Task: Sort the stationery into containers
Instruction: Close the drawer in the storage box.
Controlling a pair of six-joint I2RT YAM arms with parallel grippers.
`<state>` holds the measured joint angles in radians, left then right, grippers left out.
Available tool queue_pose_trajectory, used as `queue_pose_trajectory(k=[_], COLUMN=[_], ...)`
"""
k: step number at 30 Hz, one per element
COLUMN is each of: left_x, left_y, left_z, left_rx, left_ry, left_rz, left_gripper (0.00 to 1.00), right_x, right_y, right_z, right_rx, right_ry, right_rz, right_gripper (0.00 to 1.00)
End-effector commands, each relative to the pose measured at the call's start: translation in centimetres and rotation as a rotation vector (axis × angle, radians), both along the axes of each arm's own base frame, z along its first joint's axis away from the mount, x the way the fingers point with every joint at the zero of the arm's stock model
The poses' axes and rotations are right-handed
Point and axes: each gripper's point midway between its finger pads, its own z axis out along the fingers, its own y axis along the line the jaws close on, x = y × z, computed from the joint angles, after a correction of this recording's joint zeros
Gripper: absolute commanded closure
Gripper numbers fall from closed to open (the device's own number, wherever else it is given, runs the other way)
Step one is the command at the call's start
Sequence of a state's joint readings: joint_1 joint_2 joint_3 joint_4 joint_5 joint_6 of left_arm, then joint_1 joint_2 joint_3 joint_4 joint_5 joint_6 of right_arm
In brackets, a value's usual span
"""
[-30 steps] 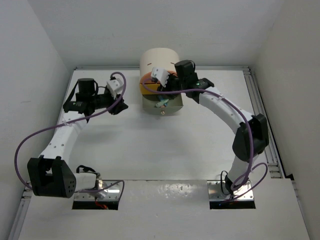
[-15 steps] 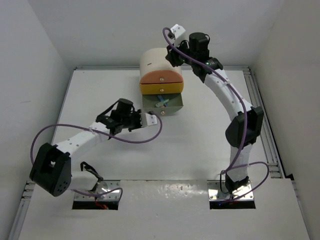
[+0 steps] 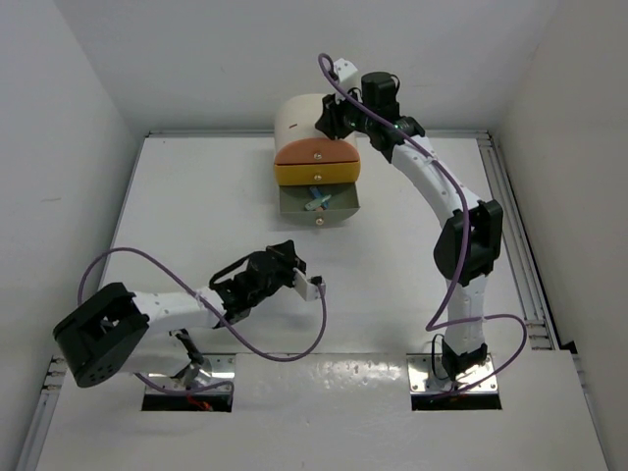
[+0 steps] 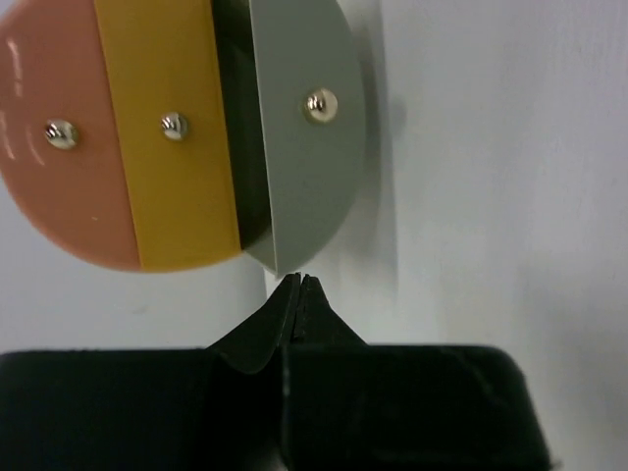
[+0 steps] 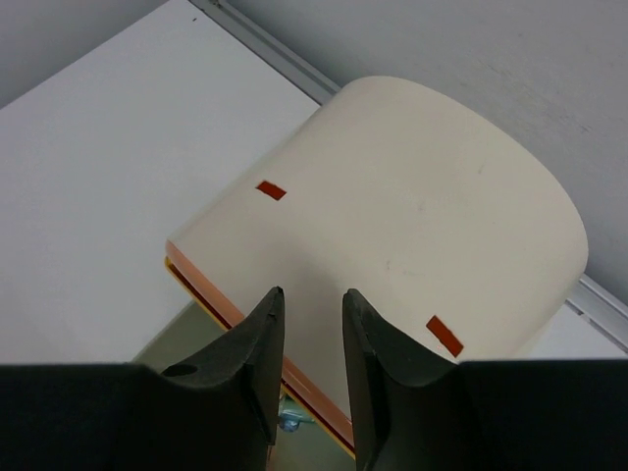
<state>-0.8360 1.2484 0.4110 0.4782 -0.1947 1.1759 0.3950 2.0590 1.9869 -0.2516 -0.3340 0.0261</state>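
1. A white table [image 3: 196, 211] lies evenly lit.
2. Pale walls [image 3: 196, 69] rise behind and beside the table.
3. A metal rail [image 3: 514, 226] lines the table's right edge.
4. A glossy panel [image 3: 324, 417] covers the table's near edge.

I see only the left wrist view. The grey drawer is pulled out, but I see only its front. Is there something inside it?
Observer: Yes. In the top view the grey drawer holds a small blue piece. It is too small to tell what it is.
Operator: Thank you. Where is the right arm?
Observer: The right gripper hangs over the top of the cream cabinet, near its front edge, with its fingers apart and nothing between them.
Operator: Is my left gripper touching the drawer?
Observer: No. In the top view the left gripper is well apart from it, with bare table between them.
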Motion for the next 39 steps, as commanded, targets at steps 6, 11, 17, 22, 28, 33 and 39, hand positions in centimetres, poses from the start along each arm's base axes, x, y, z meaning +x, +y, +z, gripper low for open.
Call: queue_pose_trajectory(k=[6,11,17,22,28,33,39], left_x=[0.3,0.9,2.1,3.7,4.6,5.1,6.4], left_y=[-2.7,-4.3,-5.6,-5.8,-6.8,-7.2,-8.1], left_z=[2.9,2.1,1.8,2.1,2.3,3.9,4.5], left_rx=[-0.086,-0.07,-0.08,-0.111,-0.13,-0.172,-0.215], left_ry=[-0.26,-0.317,-0.443,-0.56,-0.523,-0.546,-0.527], left_rz=[0.001,0.005,0.056,0.135,0.144,0.173,0.198], left_gripper=[1.0,1.0,1.0,1.0,1.0,1.0,1.0], right_x=[-0.6,-0.6,-0.9,-1.3,-1.3,-1.2,-1.2], right_y=[0.1,0.0,-0.4,-0.7,-1.1,-1.3,-1.2], right_z=[0.0,-1.3,-2.9,-3.5,-3.9,-4.1,-4.3], right_rx=[0.041,0.075,0.085,0.084,0.078,0.075,0.074], right_ry=[0.023,0.087,0.143,0.168,0.179,0.178,0.183], right_rz=[0.023,0.012,0.007,0.011,0.008,0.006,0.007], right_gripper=[0.59,0.58,0.59,0.58,0.58,0.58,0.57])
